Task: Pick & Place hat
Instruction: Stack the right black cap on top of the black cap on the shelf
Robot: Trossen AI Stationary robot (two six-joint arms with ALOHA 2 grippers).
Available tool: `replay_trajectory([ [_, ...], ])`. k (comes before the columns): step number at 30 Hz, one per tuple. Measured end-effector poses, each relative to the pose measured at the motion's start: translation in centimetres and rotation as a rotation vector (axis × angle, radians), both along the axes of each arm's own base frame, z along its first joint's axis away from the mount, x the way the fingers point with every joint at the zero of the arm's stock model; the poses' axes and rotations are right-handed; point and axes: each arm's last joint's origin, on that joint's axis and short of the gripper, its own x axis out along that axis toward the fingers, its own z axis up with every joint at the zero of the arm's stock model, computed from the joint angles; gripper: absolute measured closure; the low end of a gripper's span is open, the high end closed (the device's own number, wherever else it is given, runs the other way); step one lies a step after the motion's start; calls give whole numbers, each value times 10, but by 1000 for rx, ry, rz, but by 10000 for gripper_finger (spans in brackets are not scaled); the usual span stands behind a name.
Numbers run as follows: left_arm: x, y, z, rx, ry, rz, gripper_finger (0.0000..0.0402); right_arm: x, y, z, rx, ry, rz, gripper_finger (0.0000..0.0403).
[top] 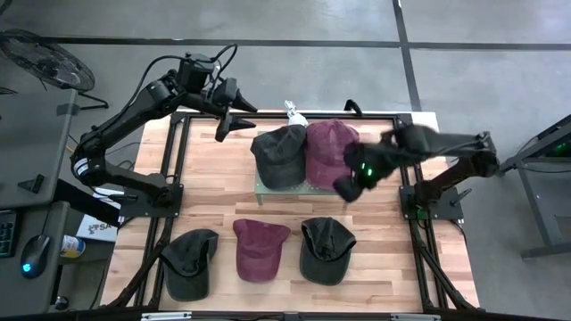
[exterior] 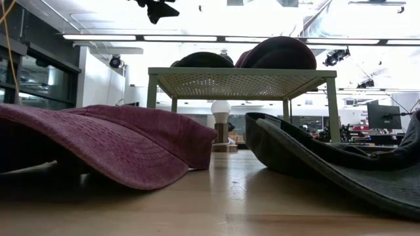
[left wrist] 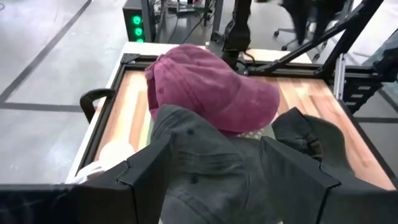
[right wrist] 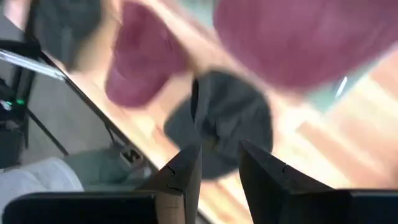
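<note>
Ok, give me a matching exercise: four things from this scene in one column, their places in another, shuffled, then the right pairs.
Things:
1. maroon cap on the rack
2. dark grey cap on the rack
3. maroon cap on the table
4. left gripper

Places:
A. front row on the table, middle of three caps
B. raised above the table's far left part, left of the rack, jaws open
C. on the green mesh rack, right-hand side
D. on the green mesh rack, left-hand side

Pairs: 1-C, 2-D, 3-A, 4-B
</note>
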Motion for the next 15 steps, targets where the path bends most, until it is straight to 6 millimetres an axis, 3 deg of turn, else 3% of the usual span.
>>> replay_trajectory([
  [7, -1, 0, -2, 16, 18, 2, 163, 1, 53, -41, 183, 162, -90, 306],
  [15, -1, 0, -2, 18, 19, 4, 163, -2, 105, -67, 299, 142, -262, 306],
])
